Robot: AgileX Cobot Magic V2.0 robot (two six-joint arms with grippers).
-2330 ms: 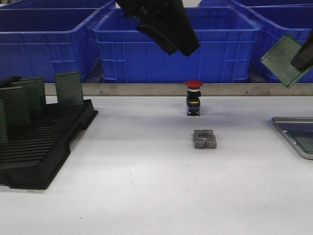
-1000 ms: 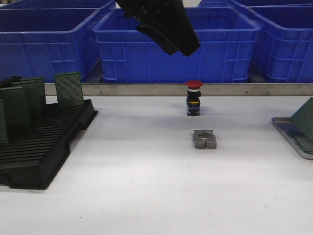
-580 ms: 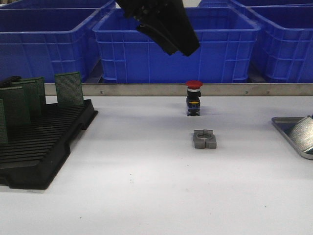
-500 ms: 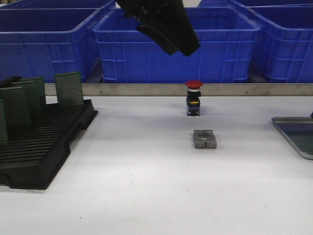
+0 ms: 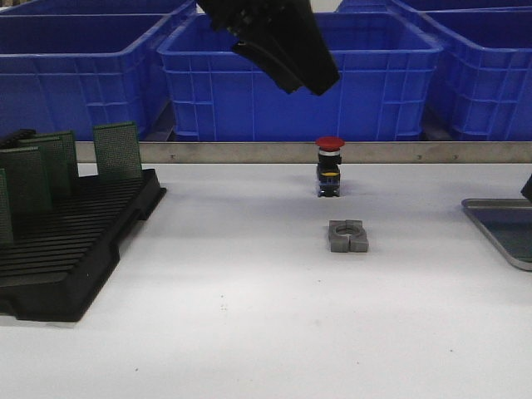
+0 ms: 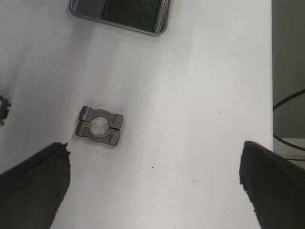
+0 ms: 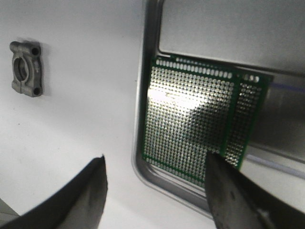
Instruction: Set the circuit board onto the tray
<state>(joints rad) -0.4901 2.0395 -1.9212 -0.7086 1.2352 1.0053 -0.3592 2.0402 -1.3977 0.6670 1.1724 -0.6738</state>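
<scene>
Three big blue crates (image 5: pixel 299 79) stand in a row at the far side of the white table (image 5: pixel 249 316), behind a long metal rail (image 5: pixel 208 152). The table top is plain and flat.

On the left we see a black rack (image 5: pixel 71 249) with many slots. A few green boards (image 5: pixel 116 151) stand up in its far slots. In the middle of the table sits a small grey metal clamp (image 5: pixel 347 236), and just past it stands a button with a red cap (image 5: pixel 329 166).

At the right edge lies the tray (image 5: pixel 499 226). In the front view we see only a part of it, so we cannot make out much inside. The right wrist view shows it well: the circuit board (image 7: pixel 190 117) lies flat in the tray, close to one rim, with another green board under it that sticks out along one side.

The right gripper (image 7: pixel 152 191) hovers over the tray with its two fingers (image 7: pixel 233 200) spread wide apart, holding nothing. One finger overlaps a corner of the board in the picture.

The left gripper (image 6: pixel 157 191) hangs high above the table. Its fingers are wide apart too, and its grasp is empty. In its view we see the clamp and the tray with the green board in it.
</scene>
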